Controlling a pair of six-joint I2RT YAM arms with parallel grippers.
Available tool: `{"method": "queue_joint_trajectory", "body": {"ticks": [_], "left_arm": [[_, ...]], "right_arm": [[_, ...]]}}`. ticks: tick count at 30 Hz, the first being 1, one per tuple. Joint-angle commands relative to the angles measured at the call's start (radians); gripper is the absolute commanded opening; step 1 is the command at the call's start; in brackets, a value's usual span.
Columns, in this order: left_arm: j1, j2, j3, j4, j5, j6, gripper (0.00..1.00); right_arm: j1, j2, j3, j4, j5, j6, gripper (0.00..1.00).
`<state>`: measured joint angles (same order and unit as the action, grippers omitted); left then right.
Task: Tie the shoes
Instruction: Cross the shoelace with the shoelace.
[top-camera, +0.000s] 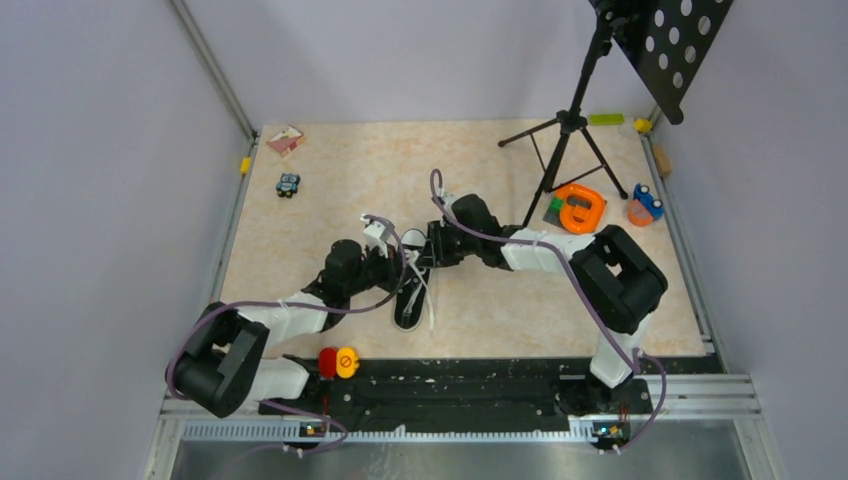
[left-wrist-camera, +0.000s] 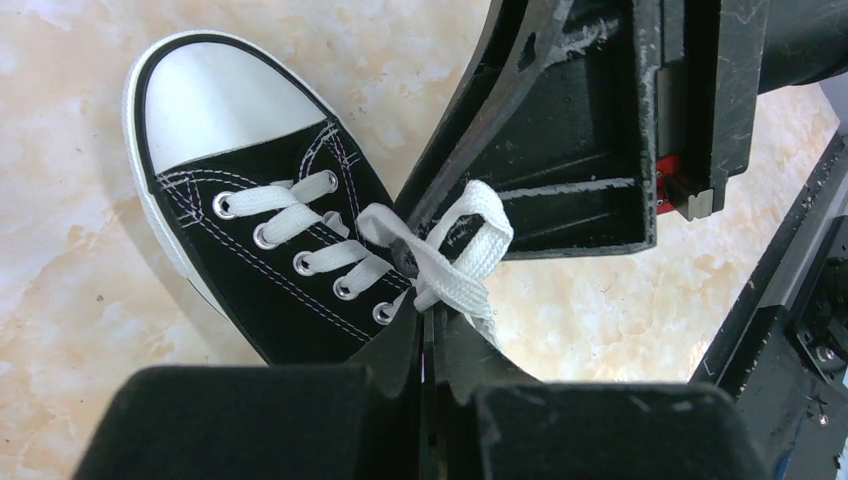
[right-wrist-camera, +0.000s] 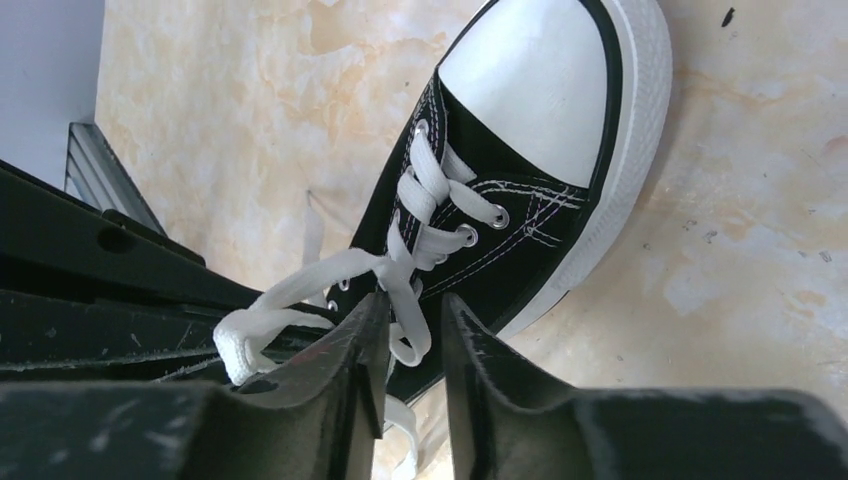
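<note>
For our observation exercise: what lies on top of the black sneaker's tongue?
White laces criss-cross the sneaker through eyelets, ending in a loop. The left gripper and right gripper cover the tongue's upper end.

Pale lilac-grey walls (top-camera: 100, 150) close the cell on three sides, from 9 o'clock round through 12 to 3, evenly lit with only soft shadows. The counter (top-camera: 330, 160) is beige with a marbled stone look, edged by aluminium rails (top-camera: 212, 68). At 1 o'clock a black tripod stand (top-camera: 570, 122) carries a tilted, perforated black panel (top-camera: 660, 60). Along 6 o'clock runs a black base plate (top-camera: 450, 385), then a ribbed metal rail (top-camera: 450, 430).
</note>
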<state>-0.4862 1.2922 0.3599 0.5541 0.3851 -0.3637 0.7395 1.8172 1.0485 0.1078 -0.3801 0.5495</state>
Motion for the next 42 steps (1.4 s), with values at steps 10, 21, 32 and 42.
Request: {"method": "queue_joint_trajectory", "body": {"ticks": [10,21,32,42], "left_arm": [[0.000,-0.008,0.035,0.006,-0.011,0.020,0.00],[0.000,0.022,0.058,0.004,-0.003,0.010,0.00],[0.002,0.017,0.057,-0.010,-0.055,0.008,0.00],[0.003,0.038,0.075,-0.030,-0.068,0.009,0.00]], "right_arm": [[0.016,-0.070,-0.038,0.097,0.041,0.027,0.00],[0.021,-0.142,-0.109,0.145,0.042,0.051,0.00],[0.047,-0.199,-0.150,0.164,0.049,0.054,0.00],[0.057,-0.236,-0.192,0.162,0.067,0.046,0.00]]}}
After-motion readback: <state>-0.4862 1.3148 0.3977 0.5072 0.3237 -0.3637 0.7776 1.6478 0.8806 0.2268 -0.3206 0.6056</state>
